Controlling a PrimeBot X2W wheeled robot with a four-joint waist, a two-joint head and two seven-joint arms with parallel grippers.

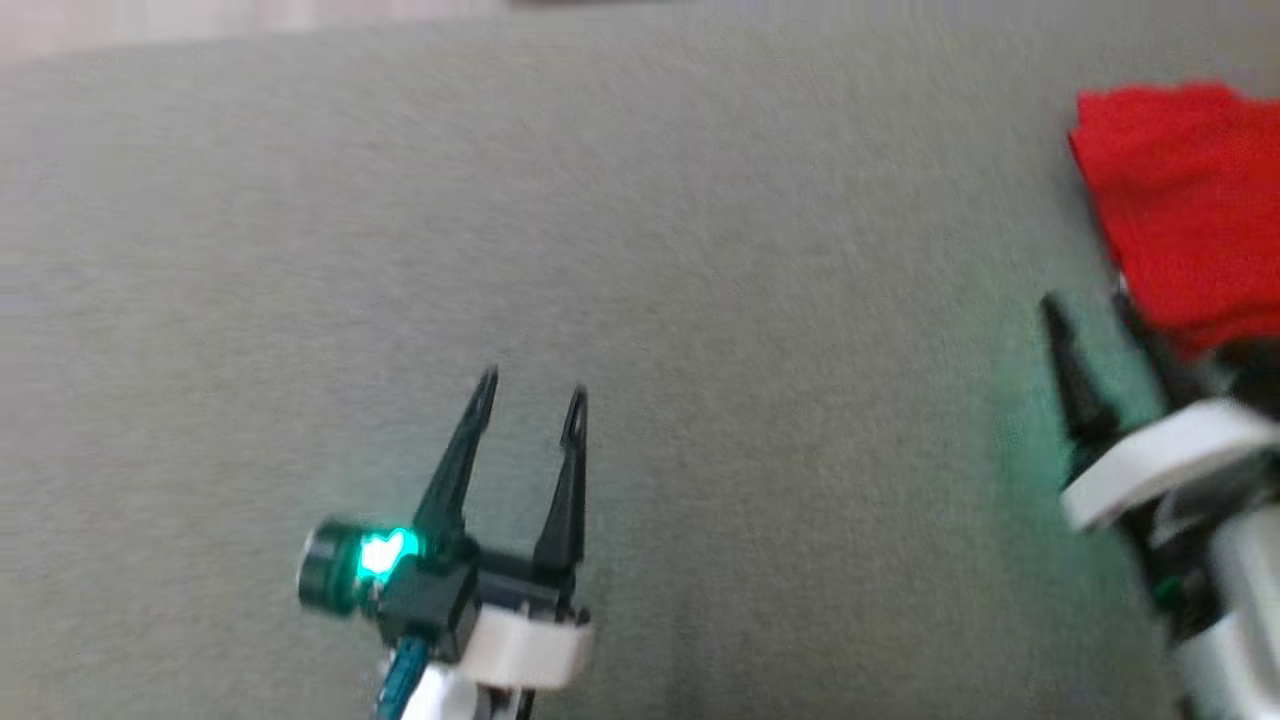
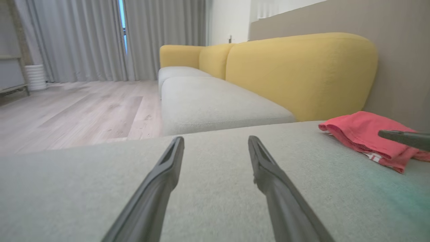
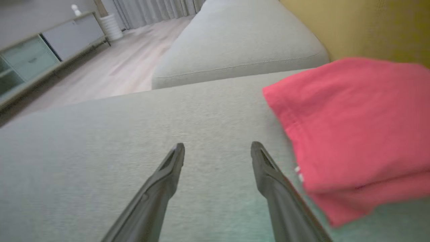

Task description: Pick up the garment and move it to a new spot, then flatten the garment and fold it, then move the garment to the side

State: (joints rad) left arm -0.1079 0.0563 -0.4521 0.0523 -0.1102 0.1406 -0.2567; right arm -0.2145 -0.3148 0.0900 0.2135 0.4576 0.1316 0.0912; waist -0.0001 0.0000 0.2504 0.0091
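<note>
**Garment folded at the far right of the cushion, both pairs of fingers wide**

Red fabric marks the spot. The garment lies as a flat, folded stack of layers at the far right of the grey seat cushion, close to the yellow backrest. From the right wrist, the garment shows a stitched hem along its left edge. A speck of white print sits between the layers at the near corner.

The right gripper sits at the near right, pointing toward the fabric's near edge. Its fingers are spread wide and hold nothing. In the right wrist view the right gripper has its right finger just beside the hem. Blur makes it impossible to tell whether finger and cloth touch. From the left wrist, one dark finger of that gripper crosses in front of the garment.

The left gripper hovers over bare cushion at the near left-centre, well apart from the garment. Its fingers are also wide and empty, and a green light glows on its body. In its own wrist view the left gripper points along the cushion toward a second grey seat. Beyond that seat are a pale wooden floor and grey curtains.
</note>
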